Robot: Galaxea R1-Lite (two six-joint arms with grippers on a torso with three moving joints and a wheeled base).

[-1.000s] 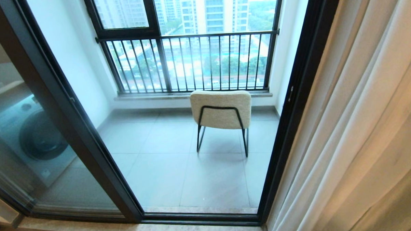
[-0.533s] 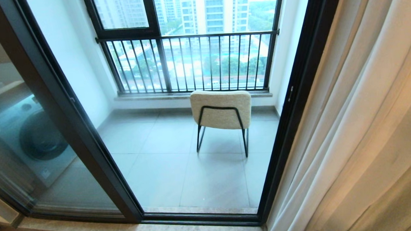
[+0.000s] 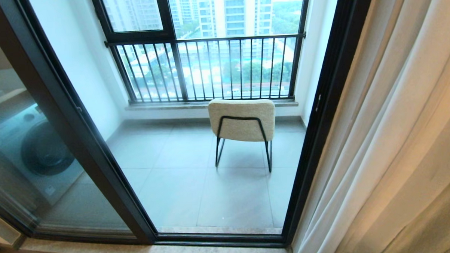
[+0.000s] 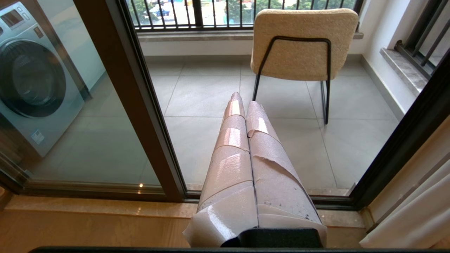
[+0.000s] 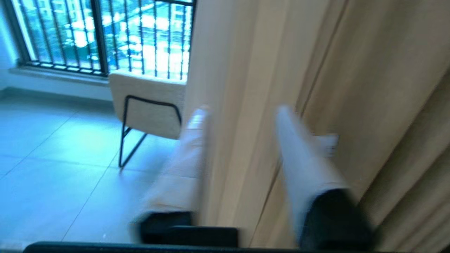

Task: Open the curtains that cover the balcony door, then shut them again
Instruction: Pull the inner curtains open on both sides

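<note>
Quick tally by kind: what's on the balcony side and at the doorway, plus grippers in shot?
Chair: 1
Washing machine: 1
Curtains, bunched on the right of the door frame: 1 bunch
Grippers: 2, the left gripper shut and empty, the right gripper with the curtain's edge between its fingers
Total: 5

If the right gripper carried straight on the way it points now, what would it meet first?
Most likely the curtains: a fold already lies between the right gripper's spread fingers, with more fabric directly beyond, though depth is unclear.
</note>
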